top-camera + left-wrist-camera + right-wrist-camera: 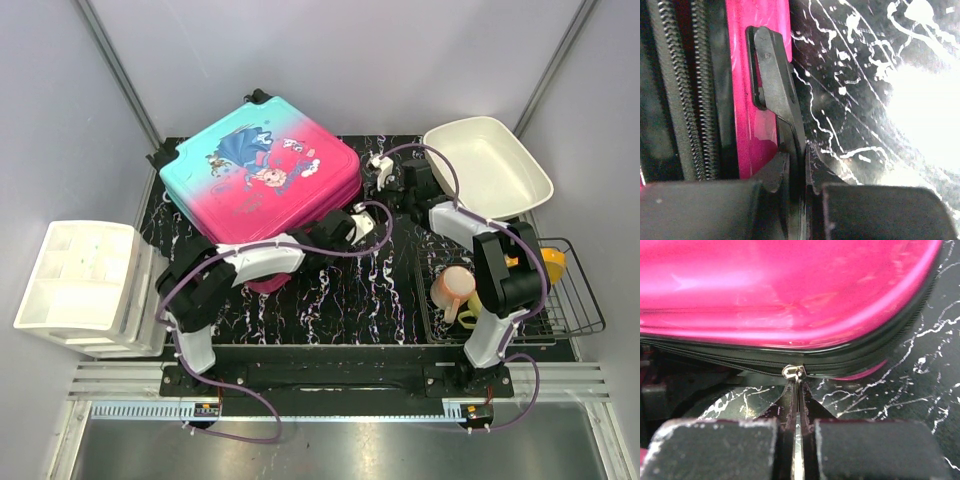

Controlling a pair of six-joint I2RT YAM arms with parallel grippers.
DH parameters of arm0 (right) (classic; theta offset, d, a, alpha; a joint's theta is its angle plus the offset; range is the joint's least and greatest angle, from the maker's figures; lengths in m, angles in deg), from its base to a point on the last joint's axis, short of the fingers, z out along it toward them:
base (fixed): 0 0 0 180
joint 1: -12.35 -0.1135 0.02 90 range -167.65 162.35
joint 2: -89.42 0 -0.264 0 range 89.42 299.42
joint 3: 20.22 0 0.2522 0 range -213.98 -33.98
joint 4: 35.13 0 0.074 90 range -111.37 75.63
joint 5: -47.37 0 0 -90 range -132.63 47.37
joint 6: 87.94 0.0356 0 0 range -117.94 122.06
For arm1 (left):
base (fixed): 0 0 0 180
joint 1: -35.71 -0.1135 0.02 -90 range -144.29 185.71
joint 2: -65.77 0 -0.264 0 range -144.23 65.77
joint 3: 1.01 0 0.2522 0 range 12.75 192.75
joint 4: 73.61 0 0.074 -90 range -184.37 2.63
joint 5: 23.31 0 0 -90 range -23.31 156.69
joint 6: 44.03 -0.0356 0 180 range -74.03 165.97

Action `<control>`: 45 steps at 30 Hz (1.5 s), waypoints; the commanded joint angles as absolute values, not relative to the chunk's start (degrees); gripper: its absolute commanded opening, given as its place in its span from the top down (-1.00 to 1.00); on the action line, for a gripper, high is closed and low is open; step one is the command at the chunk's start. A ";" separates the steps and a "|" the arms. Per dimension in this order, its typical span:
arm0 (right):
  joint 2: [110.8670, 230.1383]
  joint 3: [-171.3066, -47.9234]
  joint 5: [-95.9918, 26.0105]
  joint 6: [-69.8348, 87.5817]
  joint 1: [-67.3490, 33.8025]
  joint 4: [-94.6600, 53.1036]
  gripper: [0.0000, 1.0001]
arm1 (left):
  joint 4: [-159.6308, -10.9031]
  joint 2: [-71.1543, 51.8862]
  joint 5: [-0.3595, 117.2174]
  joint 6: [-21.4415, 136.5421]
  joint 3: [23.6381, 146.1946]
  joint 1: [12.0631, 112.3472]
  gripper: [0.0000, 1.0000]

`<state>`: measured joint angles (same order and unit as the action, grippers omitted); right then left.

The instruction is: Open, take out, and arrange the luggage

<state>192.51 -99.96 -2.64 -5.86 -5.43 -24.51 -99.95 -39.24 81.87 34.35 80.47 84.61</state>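
Luggage [262, 175] lies flat, print up, upper left of centre on the worktop [380, 300]. Left claw [799, 155] is at its lower right edge, clenched on a black tab [772, 70]. Right claw [798, 390] is at its right edge, clenched on the silver zip pull [794, 372].

The scene is enclosed by pale grey walls [330, 60] on three sides, joined at the far corners by slanted metal profiles [118, 70]. A table [340, 300] with a black top veined in white is set between them. A white drawer unit [85, 285] is placed against its left edge, and a black wire rack [580, 300] on its right. A ribbed aluminium rail [330, 375] is fixed along the near edge, above a grey floor [330, 450]. Strong overhead light is reflected as a white glare [920, 100] on the tabletop.
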 commanded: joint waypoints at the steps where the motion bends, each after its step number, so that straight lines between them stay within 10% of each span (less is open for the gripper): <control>1: 187.69 -102.19 -2.29 -9.27 -1.80 -26.04 1.00 | -110.23 -36.28 75.66 18.42 73.50 89.21 1.00; 19: 171.60 -87.59 -5.10 -24.22 0.84 -14.34 1.00 | -112.24 -9.91 68.71 -11.77 44.57 97.14 1.00; 37: 191.99 -98.31 1.31 -5.77 0.22 -42.91 1.00 | -111.54 -7.96 67.13 -18.20 39.28 97.32 1.00; 38: 192.34 -99.27 1.31 -5.33 0.14 -42.56 1.00 | -111.63 -8.32 67.83 -16.97 41.12 97.40 0.96; 42: 191.99 -99.28 -0.27 -6.55 0.66 -40.98 1.00 | -114.87 -11.30 71.25 -8.72 48.68 97.23 -0.32; 45: 191.64 -99.37 -1.32 -7.96 1.54 -38.17 1.00 | -114.53 -12.19 75.12 -5.72 53.17 97.14 -0.68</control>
<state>192.12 -94.73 7.67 -7.09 -0.68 -28.88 -102.11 -10.19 75.38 -9.38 49.02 95.91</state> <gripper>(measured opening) 0.010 0.722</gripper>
